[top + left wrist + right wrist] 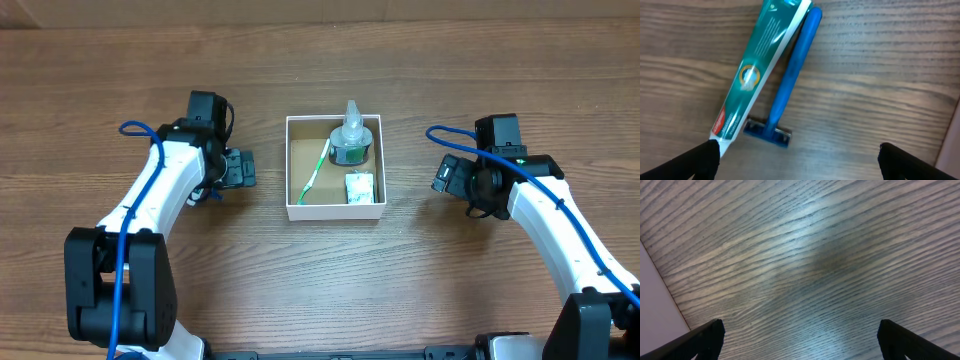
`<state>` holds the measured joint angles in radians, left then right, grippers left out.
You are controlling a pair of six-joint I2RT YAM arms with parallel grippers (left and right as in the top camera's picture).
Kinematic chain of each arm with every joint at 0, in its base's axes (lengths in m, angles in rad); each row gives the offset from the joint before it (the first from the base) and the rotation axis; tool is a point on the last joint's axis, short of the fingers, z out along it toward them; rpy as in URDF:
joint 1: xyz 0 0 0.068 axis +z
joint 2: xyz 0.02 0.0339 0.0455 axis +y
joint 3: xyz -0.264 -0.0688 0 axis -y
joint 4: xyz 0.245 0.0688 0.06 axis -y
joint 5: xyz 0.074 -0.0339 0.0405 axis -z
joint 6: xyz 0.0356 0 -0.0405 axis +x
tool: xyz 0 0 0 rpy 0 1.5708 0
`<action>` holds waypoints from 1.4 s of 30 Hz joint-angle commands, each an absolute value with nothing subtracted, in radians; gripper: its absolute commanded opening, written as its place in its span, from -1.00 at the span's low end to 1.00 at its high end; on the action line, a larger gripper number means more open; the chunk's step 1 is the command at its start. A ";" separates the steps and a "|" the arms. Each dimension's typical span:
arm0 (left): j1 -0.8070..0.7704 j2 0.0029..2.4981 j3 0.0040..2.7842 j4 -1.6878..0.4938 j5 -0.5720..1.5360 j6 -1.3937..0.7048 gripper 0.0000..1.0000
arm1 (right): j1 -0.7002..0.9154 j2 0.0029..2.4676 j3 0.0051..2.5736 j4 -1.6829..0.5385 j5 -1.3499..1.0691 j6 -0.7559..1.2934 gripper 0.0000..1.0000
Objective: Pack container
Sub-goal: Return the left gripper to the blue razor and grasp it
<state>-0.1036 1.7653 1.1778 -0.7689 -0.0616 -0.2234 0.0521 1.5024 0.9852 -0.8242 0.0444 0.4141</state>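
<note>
The container [294, 168] sits mid-table, a white-walled square box with a brown inside. It holds a clear bottle [351, 138], a green toothbrush [312, 175] and a small green-and-white packet [360, 188]. My left gripper [240, 168] is open and empty just left of the box. In the left wrist view its jaws [799, 160] hover near a teal toothpaste tube [757, 67] and a blue razor [790, 75] lying side by side on the wood. My right gripper [445, 178] is open and empty right of the box, with its jaws [800, 340] over bare wood.
The container's white wall shows at the right edge of the left wrist view [953, 142] and at the lower left of the right wrist view [655, 310]. The toothpaste and razor are hidden under the left arm in the overhead view.
</note>
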 commanded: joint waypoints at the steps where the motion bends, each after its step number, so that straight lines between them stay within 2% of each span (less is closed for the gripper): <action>1: -0.097 1.745 1.127 -0.712 -0.014 -0.152 1.00 | 0.047 1.493 0.982 -0.820 0.055 0.412 1.00; 27: -0.095 1.753 1.021 -0.484 0.022 -0.089 1.00 | 0.047 1.493 0.982 -0.820 0.055 0.412 1.00; 38: -0.029 1.856 1.017 -0.441 0.046 -0.082 1.00 | 0.047 1.493 0.982 -0.820 0.055 0.412 1.00; 41: -0.019 1.857 1.017 -0.439 0.079 -0.082 0.85 | 0.047 1.493 0.982 -0.820 0.055 0.412 1.00; 42: -0.020 1.857 1.017 -0.440 0.079 -0.082 0.72 | 0.047 1.493 0.982 -0.820 0.055 0.412 1.00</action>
<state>-0.0315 1.8282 1.0264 -0.4370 0.0296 -0.0929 0.0521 1.5024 0.9852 -0.8238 0.0444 0.4145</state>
